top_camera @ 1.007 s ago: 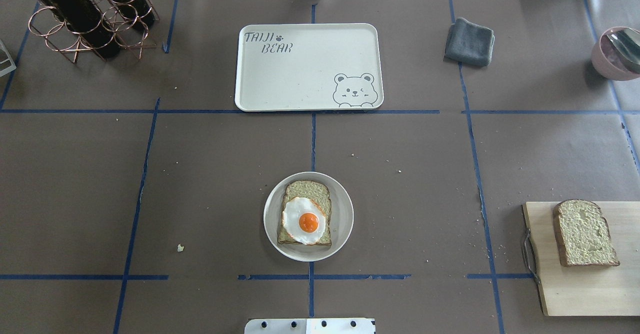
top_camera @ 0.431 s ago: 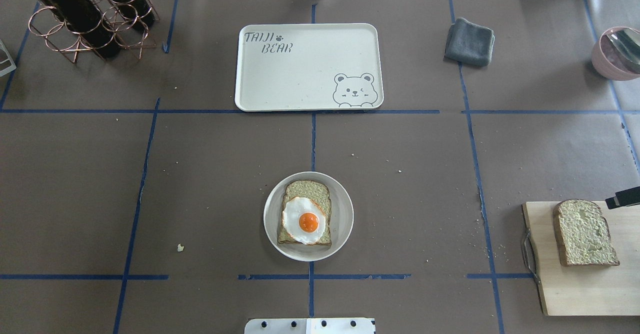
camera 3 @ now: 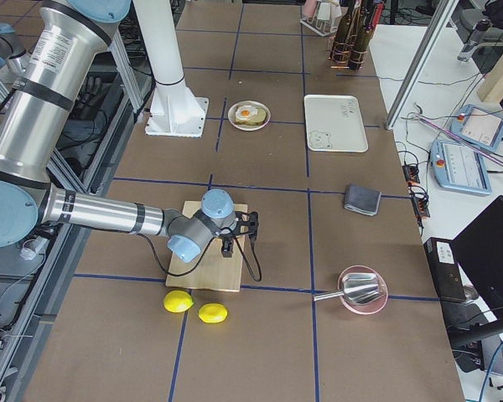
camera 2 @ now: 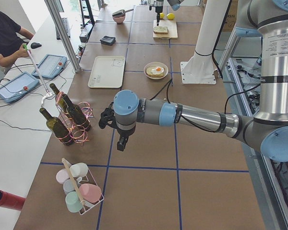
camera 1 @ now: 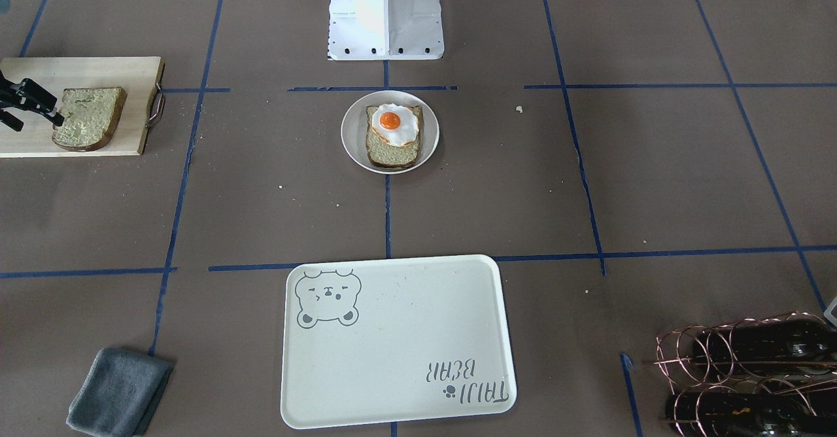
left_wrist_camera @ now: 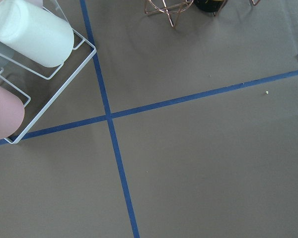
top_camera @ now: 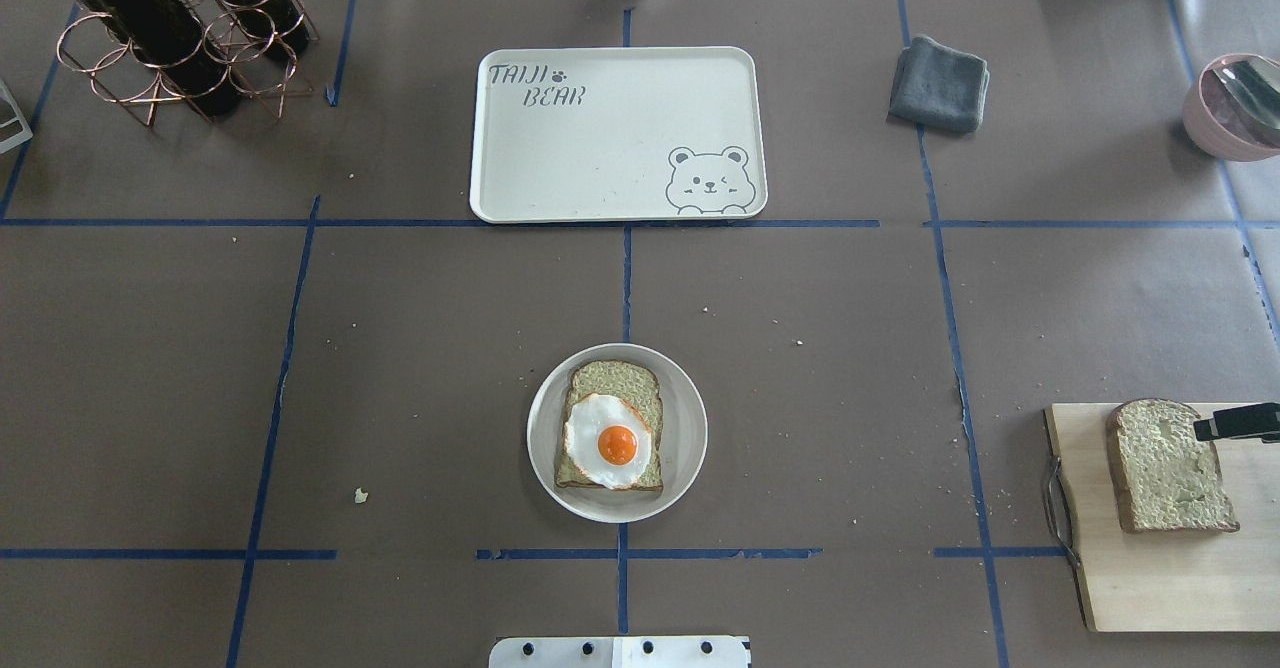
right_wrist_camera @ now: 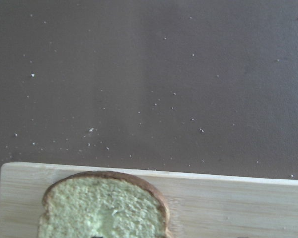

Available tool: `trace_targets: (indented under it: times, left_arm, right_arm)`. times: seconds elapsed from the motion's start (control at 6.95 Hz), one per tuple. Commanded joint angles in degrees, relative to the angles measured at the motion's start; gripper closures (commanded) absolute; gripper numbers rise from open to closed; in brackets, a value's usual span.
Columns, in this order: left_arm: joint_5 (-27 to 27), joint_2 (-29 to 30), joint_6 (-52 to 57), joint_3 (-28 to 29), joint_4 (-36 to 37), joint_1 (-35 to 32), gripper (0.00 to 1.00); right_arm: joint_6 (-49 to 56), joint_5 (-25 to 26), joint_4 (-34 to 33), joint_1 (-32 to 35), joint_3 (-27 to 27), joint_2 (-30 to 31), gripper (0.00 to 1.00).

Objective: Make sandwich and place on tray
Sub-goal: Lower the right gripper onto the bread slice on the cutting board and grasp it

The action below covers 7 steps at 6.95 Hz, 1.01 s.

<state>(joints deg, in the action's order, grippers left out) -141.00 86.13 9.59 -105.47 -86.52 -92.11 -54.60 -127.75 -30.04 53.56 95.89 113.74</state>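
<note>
Right gripper (camera 1: 36, 118) hovers at edge of 2nd bread slice (top_camera: 1170, 468) on cutting board (top_camera: 1150, 588), lower right of overhead frame, jaws spread, holding nothing, likely lined up for pickup. Egg-topped slice (top_camera: 612, 428) sits on plate (top_camera: 690, 428), centre; tray (top_camera: 600, 148) upper centre. Left gripper (camera 2: 105, 119) parked aside; jaw state unclear.

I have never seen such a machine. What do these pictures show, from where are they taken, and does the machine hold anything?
This is a robot with two arms, each ending in a two-finger tool. Two cameras look down from above, two from the ends of the table, one from each wrist. A round plate carries a bread slice with a toy egg on top. A second slice lies on a wooden board; the right tool hangs open at its edge and holds nothing. The left tool hovers near a bottle rack. Nothing lies on the cream tray yet.
</note>
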Motion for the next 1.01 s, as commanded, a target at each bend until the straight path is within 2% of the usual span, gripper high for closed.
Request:
trace_targets:
  times: [0.0, 0.29, 0.43, 0.58, 0.72, 0.86]
  left_arm:
    - [0.0, -0.1, 0.0, 0.0, 0.0, 0.0, 0.00]
    - [0.0, -0.1, 0.1, -0.2, 0.0, 0.0, 0.00]
    - [0.0, -0.1, 0.1, -0.1, 0.0, 0.0, 0.00]
    - [0.0, -0.1, 0.1, -0.3, 0.0, -0.1, 0.00]
    - [0.0, -0.1, 0.1, -0.3, 0.0, -0.1, 0.00]
    - [0.0, -0.1, 0.1, -0.3, 0.0, -0.1, 0.00]
  right_arm:
    - [-3.8, -0.1, 1.4, -2.3, -0.7, -0.1, 0.46]
    - [-5.3, -0.2, 1.8, -3.7, -0.4, -0.4, 0.47]
    - [-5.3, -0.3, 1.8, -3.6, -0.4, -0.3, 0.62]
    - [-5.3, -0.5, 1.9, -3.6, -0.2, -0.3, 0.85]
    - [-5.3, -0.6, 1.8, -3.6, 1.0, -0.2, 1.00]
    - [-5.3, -0.6, 1.9, -3.6, 1.2, 0.0, 1.00]
